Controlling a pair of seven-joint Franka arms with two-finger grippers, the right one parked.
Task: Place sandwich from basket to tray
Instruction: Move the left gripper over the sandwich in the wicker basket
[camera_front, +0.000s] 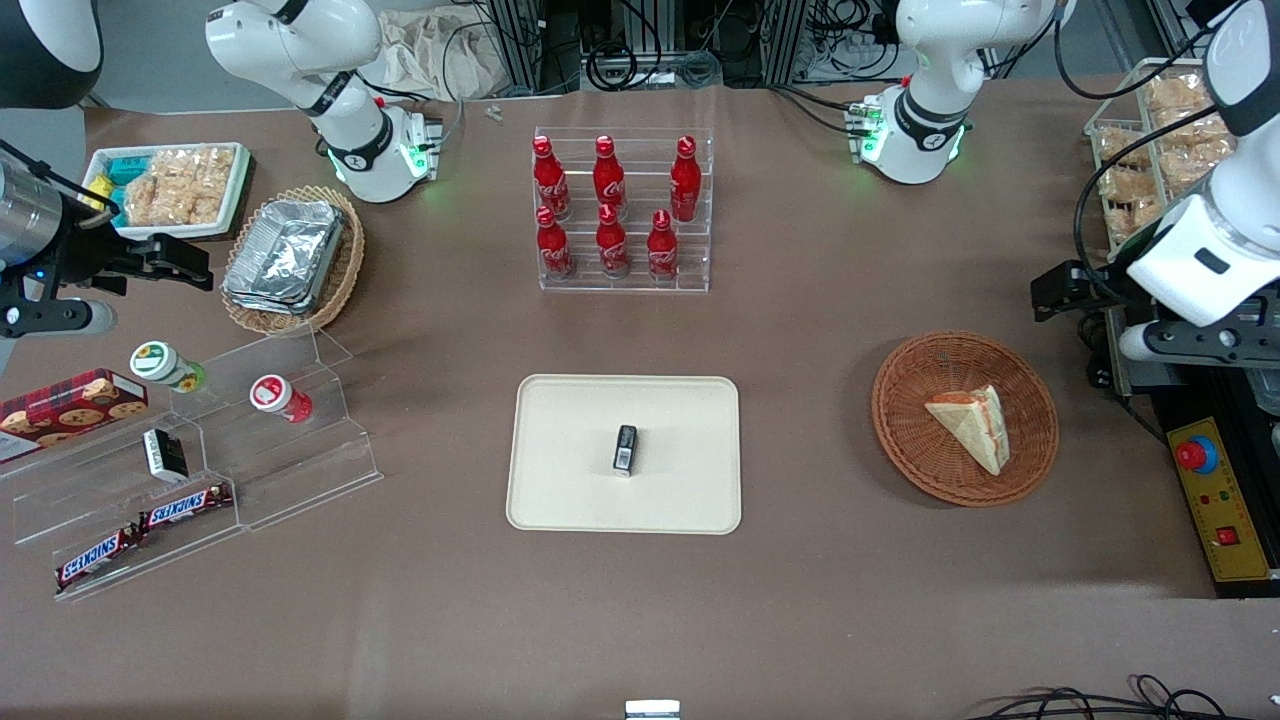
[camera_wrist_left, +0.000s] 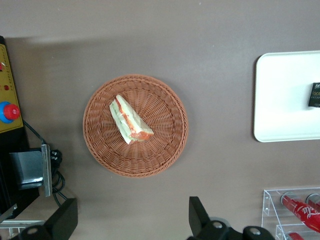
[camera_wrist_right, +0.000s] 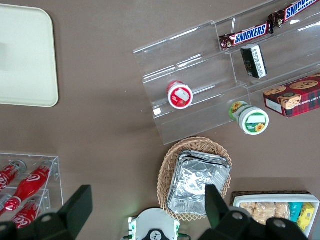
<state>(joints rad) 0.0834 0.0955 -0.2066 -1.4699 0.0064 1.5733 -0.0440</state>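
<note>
Wicker basket (camera_front: 965, 418): sandwich (camera_front: 972, 428) inside, untouched.
Tray (camera_front: 560, 490): no sandwich yet.
Gripper (camera_wrist_left: 131, 220): spread wide, high above basket.

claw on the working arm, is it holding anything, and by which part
Nothing is held. The claw hangs open high above the table, and the sandwich lies untouched in the basket.

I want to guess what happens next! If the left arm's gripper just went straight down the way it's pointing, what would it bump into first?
The gripper hangs open, high above the table and pointing down. Straight on, it would probably meet the inside of the basket, right by the sandwich. Depth is hard to judge.
</note>
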